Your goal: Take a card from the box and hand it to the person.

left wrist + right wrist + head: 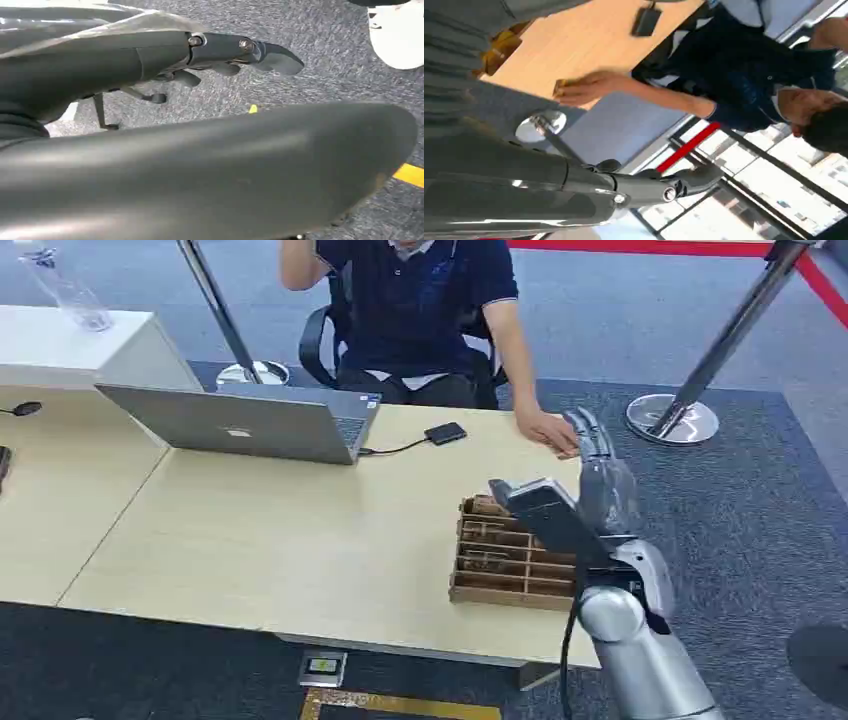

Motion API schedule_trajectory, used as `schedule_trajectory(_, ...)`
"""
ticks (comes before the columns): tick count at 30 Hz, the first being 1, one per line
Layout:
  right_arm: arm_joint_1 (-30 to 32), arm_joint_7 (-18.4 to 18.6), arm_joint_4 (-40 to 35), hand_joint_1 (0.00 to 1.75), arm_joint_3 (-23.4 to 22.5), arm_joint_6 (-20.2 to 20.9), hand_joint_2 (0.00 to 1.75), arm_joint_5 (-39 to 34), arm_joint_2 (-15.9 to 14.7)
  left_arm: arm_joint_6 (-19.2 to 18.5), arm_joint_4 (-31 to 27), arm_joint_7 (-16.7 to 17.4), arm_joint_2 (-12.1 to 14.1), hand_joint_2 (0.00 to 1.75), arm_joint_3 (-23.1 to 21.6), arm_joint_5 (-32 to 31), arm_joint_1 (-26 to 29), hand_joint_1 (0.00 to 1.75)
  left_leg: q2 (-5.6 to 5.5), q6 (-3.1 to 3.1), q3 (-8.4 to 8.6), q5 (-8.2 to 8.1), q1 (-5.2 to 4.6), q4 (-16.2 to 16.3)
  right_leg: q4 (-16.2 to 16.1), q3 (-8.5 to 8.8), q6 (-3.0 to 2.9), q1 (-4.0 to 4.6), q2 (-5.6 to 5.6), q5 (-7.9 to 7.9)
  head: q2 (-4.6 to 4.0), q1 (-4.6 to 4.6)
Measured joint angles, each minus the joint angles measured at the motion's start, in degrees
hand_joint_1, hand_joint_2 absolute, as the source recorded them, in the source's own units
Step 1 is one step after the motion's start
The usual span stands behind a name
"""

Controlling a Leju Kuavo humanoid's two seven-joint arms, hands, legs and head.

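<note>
A brown cardboard box (pixel 500 560) with slotted compartments stands near the table's front right edge; a corner of the box (pixel 499 47) also appears in the right wrist view. My right hand (pixel 600 475) is raised above the box's far right corner, fingers (pixel 684 182) stretched out and holding nothing. Just beyond it the person's hand (pixel 548 430) rests on the table, gripping a small tan card (pixel 559 87). My left hand (pixel 235 52) hangs over grey carpet with its fingers apart and nothing in them.
A grey laptop (pixel 250 425) sits open at the table's far side, with a black adapter (pixel 445 433) cabled to it. The person sits in a chair behind the table. Stanchion bases (pixel 672 418) (pixel 252 372) stand on the carpet. A plastic bottle (pixel 65 290) stands on a white cabinet.
</note>
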Motion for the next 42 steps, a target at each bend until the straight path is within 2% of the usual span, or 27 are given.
schedule_trajectory(8, -0.02, 6.00, -3.26, 0.00, 3.35, 0.87, 1.75, 14.99, -4.81, -0.33, 0.13, -0.02, 0.00, 0.00, 0.37, -0.50, 0.00, 0.00, -0.01, 0.00, 0.01, 0.00, 0.00, 0.01, 0.01, 0.00, 0.00, 0.00, 0.00, 0.00, 0.00, 0.00)
schedule_trajectory(16, -0.47, 10.57, -5.36, 0.00, 6.82, 4.74, 1.75, 29.72, -11.09, -0.66, 0.13, -0.07, 0.00, 0.00, 0.96, -0.66, 0.03, 0.00, -0.03, 0.00, 0.01, 0.00, 0.00, 0.02, 0.00, 0.01, 0.00, -0.01, 0.00, 0.00, 0.00, 0.00)
schedule_trajectory(21, -0.27, 13.71, -4.94, 0.00, 8.81, 6.58, 1.75, 35.16, -13.31, -0.66, 0.15, -0.09, 0.00, 0.00, 1.55, -0.24, 0.04, 0.00, -0.03, 0.00, 0.01, 0.00, 0.00, 0.02, 0.00, 0.00, 0.00, -0.01, 0.00, 0.00, 0.00, 0.00)
schedule_trajectory(22, -0.25, 13.97, -4.79, 0.37, 9.10, 6.45, 1.75, 35.20, -13.56, -0.64, 0.15, -0.09, 0.00, 0.00, 1.71, -0.18, 0.03, 0.00, -0.03, 0.00, 0.01, 0.00, 0.00, 0.02, 0.00, 0.00, 0.00, -0.01, 0.00, 0.00, 0.00, -0.02)
schedule_trajectory(24, 0.15, 14.56, -4.46, 0.37, 9.18, 5.84, 1.75, 35.03, -13.69, -0.64, 0.15, -0.17, 0.00, 0.00, 1.79, -0.09, 0.03, 0.00, -0.03, 0.00, 0.01, 0.00, 0.00, 0.02, 0.00, 0.00, 0.00, 0.00, 0.00, 0.00, 0.00, 0.00)
schedule_trajectory(25, 0.48, 14.67, -4.28, 1.27, 9.20, 5.46, 1.75, 34.89, -13.71, -0.61, 0.17, -0.20, 0.00, 0.00, 1.79, -0.09, 0.03, 0.00, -0.03, 0.00, 0.01, 0.00, 0.00, 0.02, 0.00, 0.00, 0.00, 0.00, 0.00, 0.00, 0.00, 0.00)
schedule_trajectory(30, 2.33, 15.29, -3.39, 1.27, 8.99, 3.98, 1.75, 33.93, -13.53, -0.57, 0.20, -0.20, 0.00, 0.00, 1.92, -0.18, 0.03, 0.00, -0.03, 0.00, 0.01, 0.00, 0.00, 0.02, 0.01, 0.01, 0.00, 0.00, 0.00, 0.00, 0.00, 0.00)
schedule_trajectory(31, 2.64, 15.33, -3.24, 1.15, 8.99, 3.80, 1.75, 33.89, -13.49, -0.57, 0.20, -0.20, 0.00, 0.00, 1.95, -0.20, 0.03, 0.00, -0.03, 0.00, 0.01, 0.00, 0.00, 0.02, 0.01, 0.01, 0.00, 0.00, 0.00, 0.00, 0.00, 0.00)
schedule_trajectory(32, 2.85, 15.35, -3.04, 0.91, 8.99, 3.69, 1.75, 33.87, -13.47, -0.57, 0.20, -0.20, 0.00, 0.00, 1.99, -0.20, 0.03, 0.00, -0.03, 0.00, 0.01, 0.00, 0.00, 0.02, 0.00, 0.00, 0.00, 0.00, 0.00, 0.00, 0.00, 0.00)
schedule_trajectory(36, 3.70, 15.66, -2.19, 0.84, 8.40, 2.95, 1.75, 33.87, -12.84, -0.57, 0.22, -0.20, 0.00, 0.00, 2.19, -0.35, 0.03, 0.00, -0.03, 0.00, 0.01, 0.00, 0.00, 0.02, 0.00, 0.01, 0.00, 0.00, 0.00, 0.00, 0.00, 0.00)
schedule_trajectory(37, 3.92, 15.72, -1.97, 0.70, 8.29, 2.82, 1.75, 34.02, -12.61, -0.57, 0.22, -0.20, 0.00, 0.00, 2.21, -0.39, 0.03, 0.00, -0.03, 0.00, 0.01, 0.00, 0.00, 0.02, 0.01, 0.01, 0.00, 0.00, 0.00, 0.00, 0.00, 0.00)
schedule_trajectory(42, 5.21, 16.16, -0.09, 0.68, 7.09, 2.34, 1.75, 35.03, -11.59, -0.57, 0.22, -0.15, 0.02, 0.00, 2.21, -0.90, 0.03, 0.00, -0.03, 0.00, 0.01, 0.00, 0.00, 0.02, 0.01, 0.01, 0.00, 0.00, 0.00, 0.00, 0.00, 0.00)
